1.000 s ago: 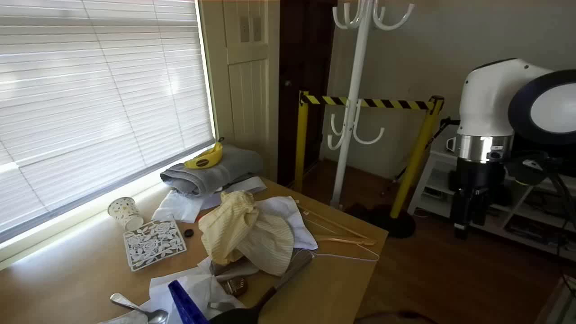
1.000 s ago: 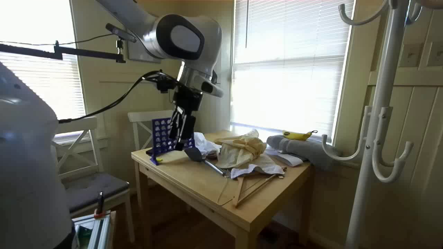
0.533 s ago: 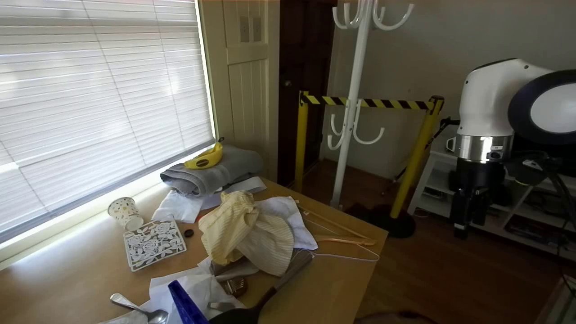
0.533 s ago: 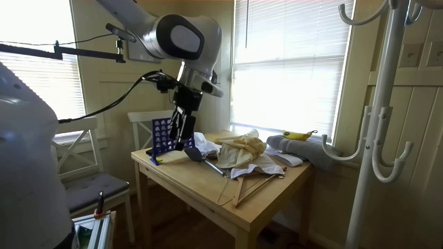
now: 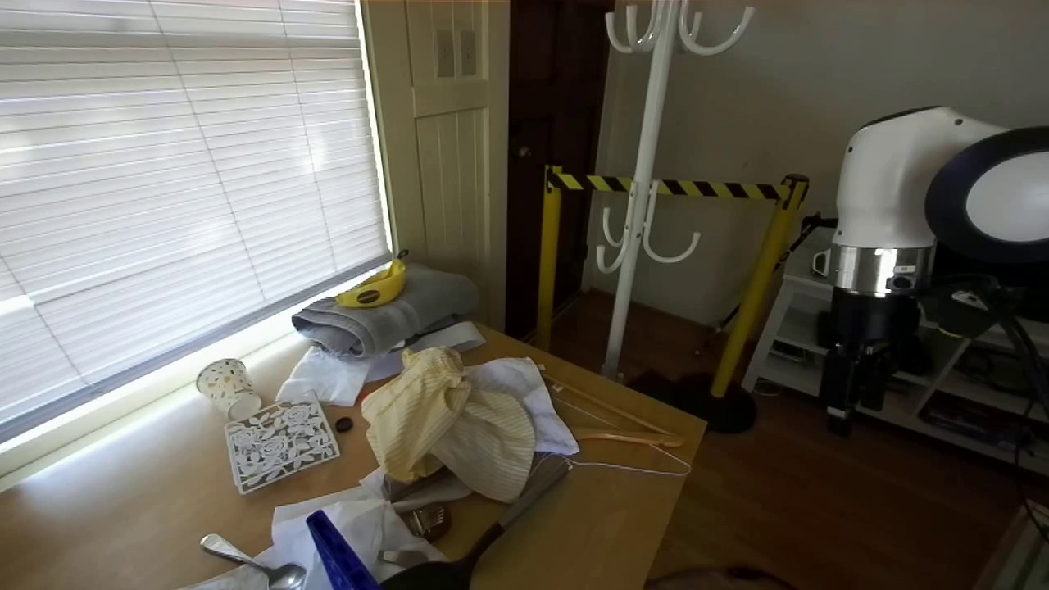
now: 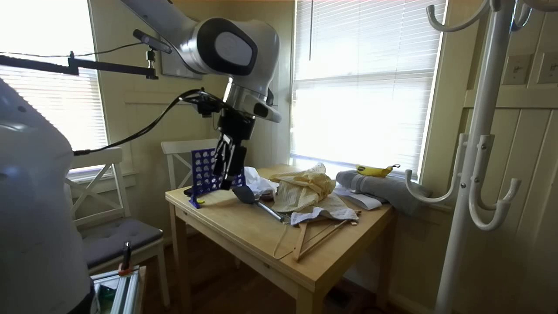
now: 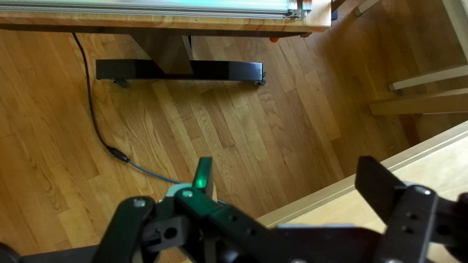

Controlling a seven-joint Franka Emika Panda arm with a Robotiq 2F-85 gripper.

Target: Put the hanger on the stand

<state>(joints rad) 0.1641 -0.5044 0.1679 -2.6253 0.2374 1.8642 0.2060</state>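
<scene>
The hanger, light tan wood, lies flat near the table's corner in both exterior views [image 5: 631,437] [image 6: 300,242]. A white cloth covers part of it, and its hook is hard to make out. The stand is a tall white pole with curved hooks at top and mid-height, beyond the table in the first exterior view and nearer than the table in the second. My gripper is open and empty, pointing down, in both exterior views [image 5: 855,410] [image 6: 223,176]. It is well apart from the hanger and the stand. In the wrist view my gripper [image 7: 287,162] has its fingers wide apart over floor and table edge.
A yellow striped cloth [image 5: 447,418] and a white cloth [image 5: 524,393] lie beside the hanger. A thin wire loop [image 5: 631,469] and a spatula [image 6: 268,211] are near it. A blue grid board [image 6: 202,172] stands by the gripper. A yellow-black barrier [image 5: 721,190] stands behind the stand.
</scene>
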